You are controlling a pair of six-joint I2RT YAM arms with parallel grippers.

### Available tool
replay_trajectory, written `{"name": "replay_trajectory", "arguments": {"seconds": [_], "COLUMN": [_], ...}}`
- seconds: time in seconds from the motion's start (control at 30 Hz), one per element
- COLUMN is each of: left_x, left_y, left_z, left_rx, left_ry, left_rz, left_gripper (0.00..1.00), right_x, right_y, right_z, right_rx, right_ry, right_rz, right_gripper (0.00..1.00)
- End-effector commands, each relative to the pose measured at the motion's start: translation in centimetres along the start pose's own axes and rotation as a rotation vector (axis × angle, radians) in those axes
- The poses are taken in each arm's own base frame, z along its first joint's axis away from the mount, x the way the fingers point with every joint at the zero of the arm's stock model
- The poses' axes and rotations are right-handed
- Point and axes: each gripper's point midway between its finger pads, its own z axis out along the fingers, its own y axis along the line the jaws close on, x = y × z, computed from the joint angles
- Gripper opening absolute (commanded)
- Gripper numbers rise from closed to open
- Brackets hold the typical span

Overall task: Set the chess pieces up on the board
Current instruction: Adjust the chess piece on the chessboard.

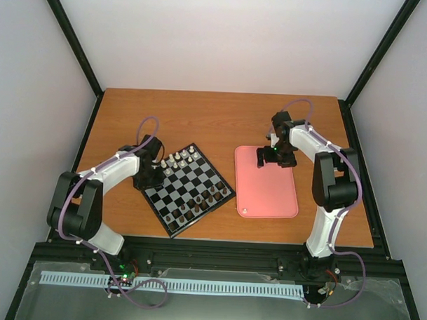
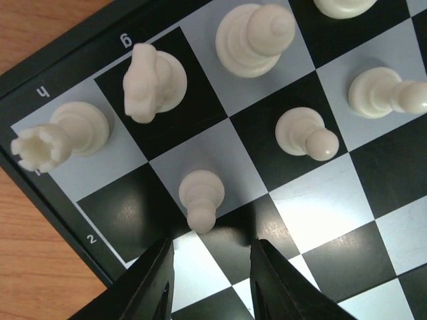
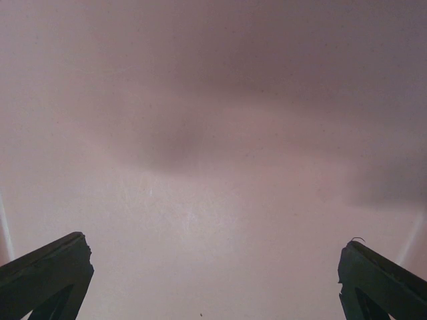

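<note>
The black and silver-grey chessboard [image 1: 193,175] lies left of centre. Cream-white pieces [image 1: 181,159] stand along its far-left side and dark brown pieces [image 1: 198,201] along its near-right side. In the left wrist view a rook [image 2: 60,137], a knight [image 2: 150,80], another large piece [image 2: 253,37] and three pawns [image 2: 202,198] stand on the board [image 2: 320,200]. My left gripper [image 2: 212,270] is open and empty just short of the nearest pawn. My right gripper [image 1: 273,156] hangs open and empty over the pink tray [image 1: 272,197]; its view shows only the tray surface [image 3: 213,167].
The pink tray sits right of the board on the wooden table [image 1: 222,115]. White walls and black frame posts surround the table. Both arms reach in from the near edge.
</note>
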Motion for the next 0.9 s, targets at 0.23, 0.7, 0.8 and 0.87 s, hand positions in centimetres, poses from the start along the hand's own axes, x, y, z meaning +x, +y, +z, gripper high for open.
{"name": "replay_trajectory", "arguments": {"seconds": [0.23,0.7,0.8,0.87], "left_x": [-2.2,-2.9,-2.7,-2.5], "left_y": [-0.7,-0.9,-0.8,-0.5], "left_z": [0.3,0.5,0.4,0.3], "left_rx": [0.020,0.011,0.006,-0.004], "left_ry": [-0.045,-0.045,-0.041,-0.036], "left_rz": [-0.024,-0.011,-0.006,-0.003], "left_gripper": [0.34,0.34,0.34,0.34], "right_x": [0.5,0.5,0.5,0.5], "right_y": [0.0,0.0,0.0,0.1], "right_z": [-1.3,-1.1,-1.1,-1.1], "right_rx": [0.016,0.015,0.015,0.014], "right_ry": [-0.018,-0.014,-0.012,-0.011], "right_rz": [-0.024,-0.025,-0.025,-0.025], "right_gripper": [1.00,1.00,1.00,1.00]}}
